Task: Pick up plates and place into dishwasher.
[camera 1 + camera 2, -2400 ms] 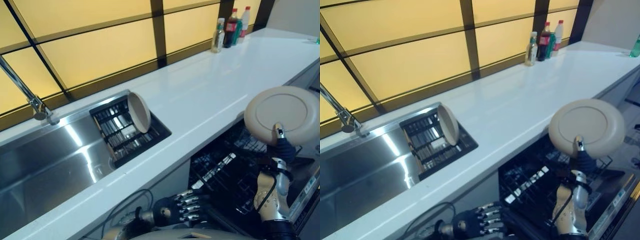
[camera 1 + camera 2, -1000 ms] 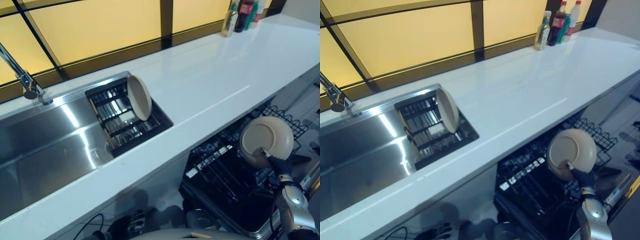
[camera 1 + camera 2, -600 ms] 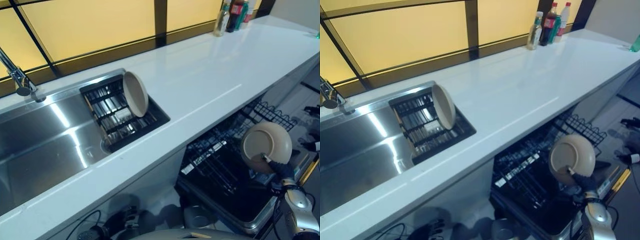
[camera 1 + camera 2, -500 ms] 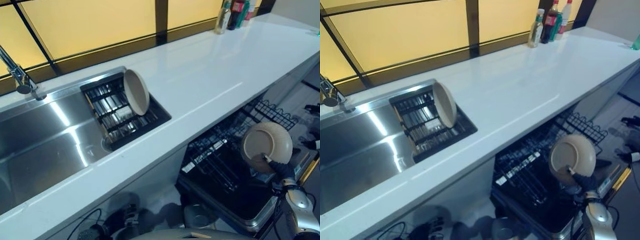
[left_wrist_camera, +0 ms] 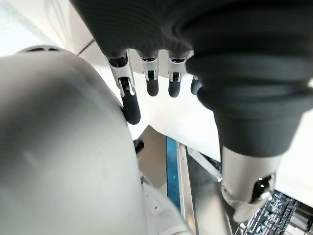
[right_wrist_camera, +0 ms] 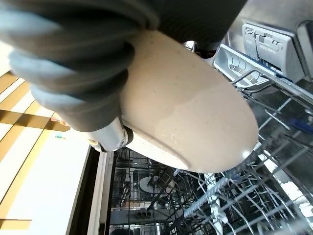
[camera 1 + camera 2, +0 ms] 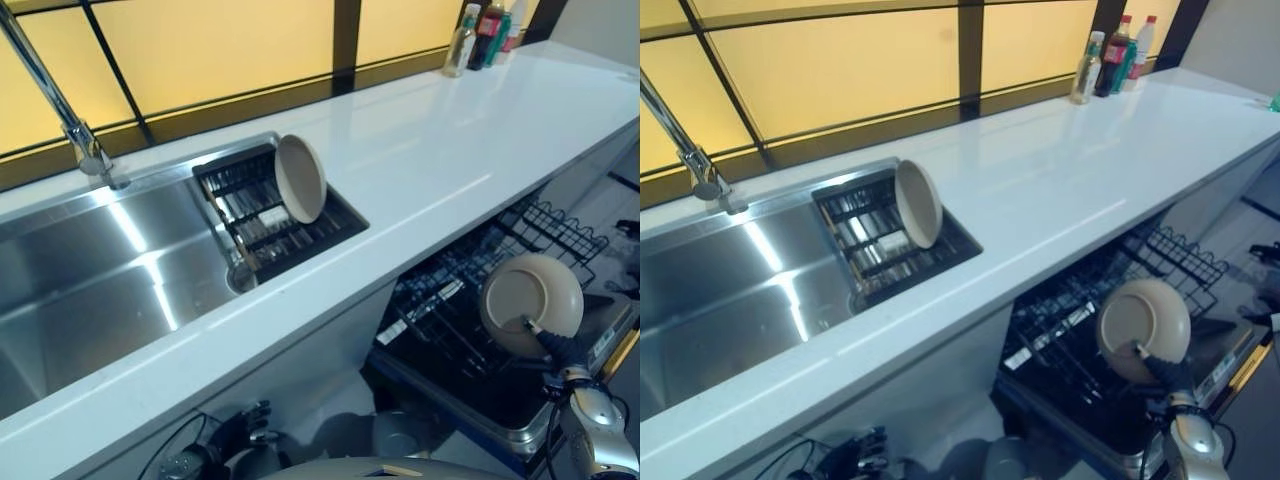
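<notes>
— Right hand status?

— My fingers are pinched on the lower rim of the beige plate, holding it upright on edge over the pulled-out dishwasher rack at the near right. I judge edge-on suits the black wire tines.

— How does it look?

— Round, smooth, matte, like glazed ceramic, with a shallow raised rim.

— Anything else to load?

— A second plate leans on edge in the slatted sink drainer, left of the held plate. My left hand hangs low and idle, fingers relaxed, holding nothing.
</notes>
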